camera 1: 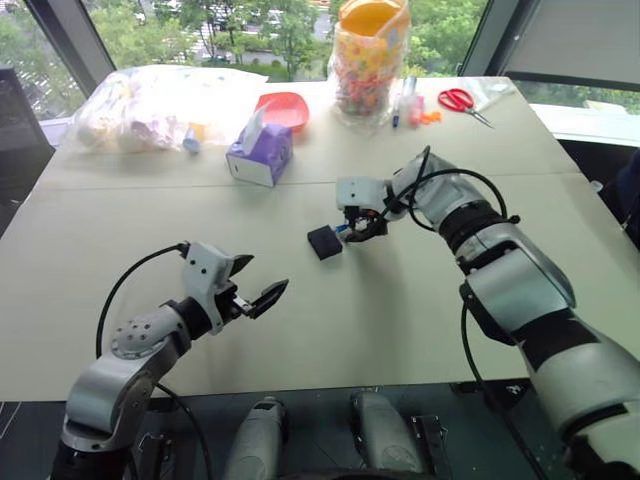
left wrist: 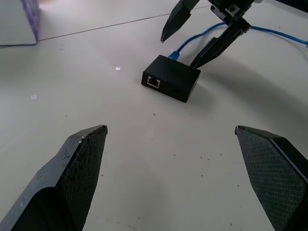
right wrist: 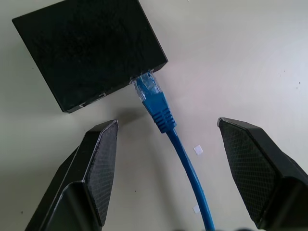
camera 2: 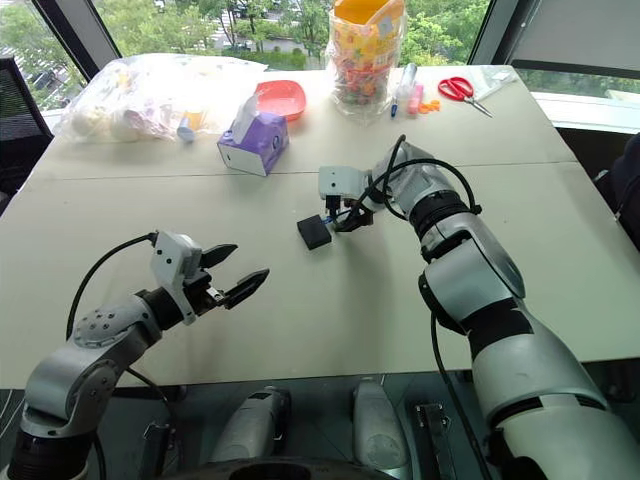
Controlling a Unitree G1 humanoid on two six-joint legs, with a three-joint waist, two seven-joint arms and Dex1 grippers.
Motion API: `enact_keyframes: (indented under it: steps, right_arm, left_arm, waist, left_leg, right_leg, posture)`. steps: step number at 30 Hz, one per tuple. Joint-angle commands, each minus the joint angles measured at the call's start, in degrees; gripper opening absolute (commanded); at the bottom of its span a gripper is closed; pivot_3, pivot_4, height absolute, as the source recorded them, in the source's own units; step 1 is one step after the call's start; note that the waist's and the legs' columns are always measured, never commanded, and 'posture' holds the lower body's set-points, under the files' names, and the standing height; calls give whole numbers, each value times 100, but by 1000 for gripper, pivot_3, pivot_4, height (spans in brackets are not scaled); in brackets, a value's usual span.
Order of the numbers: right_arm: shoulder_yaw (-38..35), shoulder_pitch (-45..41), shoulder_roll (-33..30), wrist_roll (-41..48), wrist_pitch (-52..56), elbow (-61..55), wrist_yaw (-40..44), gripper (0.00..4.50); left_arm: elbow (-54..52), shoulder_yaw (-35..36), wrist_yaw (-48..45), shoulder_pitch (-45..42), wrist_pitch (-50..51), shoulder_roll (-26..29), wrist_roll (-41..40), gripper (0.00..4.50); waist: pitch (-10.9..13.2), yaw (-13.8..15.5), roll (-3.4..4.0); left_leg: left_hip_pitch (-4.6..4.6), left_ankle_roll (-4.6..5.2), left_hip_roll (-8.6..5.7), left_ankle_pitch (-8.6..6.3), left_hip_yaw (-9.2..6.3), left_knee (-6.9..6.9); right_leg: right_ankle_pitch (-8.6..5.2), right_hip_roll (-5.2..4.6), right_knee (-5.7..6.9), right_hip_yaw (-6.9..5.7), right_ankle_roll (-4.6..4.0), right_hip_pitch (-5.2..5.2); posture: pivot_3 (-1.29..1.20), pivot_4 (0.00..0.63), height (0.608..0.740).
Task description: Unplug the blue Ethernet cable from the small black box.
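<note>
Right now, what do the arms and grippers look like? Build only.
Both arms have silver-grey shells with black joint sections and a loose black cable looping outside each forearm. Each wrist carries a white block. The left gripper and right gripper each have two black wedge-shaped fingers with cross-hatched pads.

We see a pale table [camera 1: 300, 330] bearing the box [camera 1: 324, 242], its plugged-in cable [right wrist: 183, 154], a tissue box [camera 1: 260, 153], bag [camera 1: 160, 105], jar [camera 1: 368, 60], and scissors [camera 1: 462, 102].
</note>
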Motion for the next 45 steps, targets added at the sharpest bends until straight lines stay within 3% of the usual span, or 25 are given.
enact_keyframes:
  steps: [1,6,10,15,20,25,31,41,44,45]
  right_arm:
    - [-192,-171,215,-83,-87,127,16,2531]
    - [-385,-190,453,-113,46,232,30,45]
    - [-485,-132,384,-178,-58,99,8,45]
    - [-797,187,-3,-7,-554,-861,-297,45]
    - [-1385,1774,-926,-267,-1261,-4196,-1573,45]
    - [-1556,3021,-1128,-677,-1079,-6354,-2261,45]
    - [-1626,3644,-1083,-889,-677,-7554,-2560,45]
    - [-1550,3889,-1158,-861,-304,-8227,-2430,45]
    - [-1528,3898,-1193,-845,-241,-8323,-2373,0]
    - [-1521,3903,-1204,-838,-215,-8355,-2347,0]
  left_arm:
    - [-227,189,12,-6,-154,64,16,4500]
    - [-155,257,-55,-79,-141,153,-28,4500]
    - [-51,342,-136,-246,-29,203,-216,4500]
    - [84,502,-395,-575,343,331,-761,4500]
    - [583,831,-814,-1389,1187,554,-1979,4500]
    - [1253,799,-1056,-2068,1465,679,-2253,4500]
    - [1888,450,-1482,-2863,1528,685,-2176,4500]
    - [2383,-19,-1934,-3263,1126,559,-1687,4500]
    - [2499,-60,-1940,-3334,1018,469,-1586,3686]
    - [2519,-68,-1951,-3349,981,441,-1553,3135]
  waist:
    - [0,-41,0]
    - [0,-76,1]
    - [0,-71,1]
    - [1,-62,2]
    - [1,17,1]
    - [1,14,1]
    - [0,77,0]
    - [0,79,-2]
    - [0,84,-2]
    - [0,83,-2]
  left_leg:
    - [0,0,0,0,0,0]
    - [5,-1,0,1,0,1]
    - [5,-2,0,1,-1,2]
    - [2,-2,-1,1,-1,3]
    - [-5,-2,-2,1,-9,4]
    - [-5,-2,-2,1,1,3]
    - [-4,-7,-1,5,1,19]
    - [-4,-7,-2,5,0,14]
    - [-4,-7,-2,5,0,15]
    - [-4,-7,-2,5,0,15]
  right_leg:
    - [0,0,1,0,0,0]
    - [1,1,11,1,1,0]
    - [0,1,13,1,1,0]
    - [1,0,12,2,2,-1]
    - [1,0,15,-2,4,-3]
    - [0,0,18,4,6,-13]
    - [0,0,21,4,5,-6]
    - [0,-1,13,4,4,-1]
    - [0,-1,13,3,4,0]
    - [0,-1,12,3,4,0]
  posture:
    - [0,150,740]
    - [0,150,740]
    - [0,150,740]
    - [0,150,740]
    - [0,150,740]
    - [0,150,740]
    - [0,150,740]
    - [0,150,740]
    - [0,150,740]
    - [0,150,740]
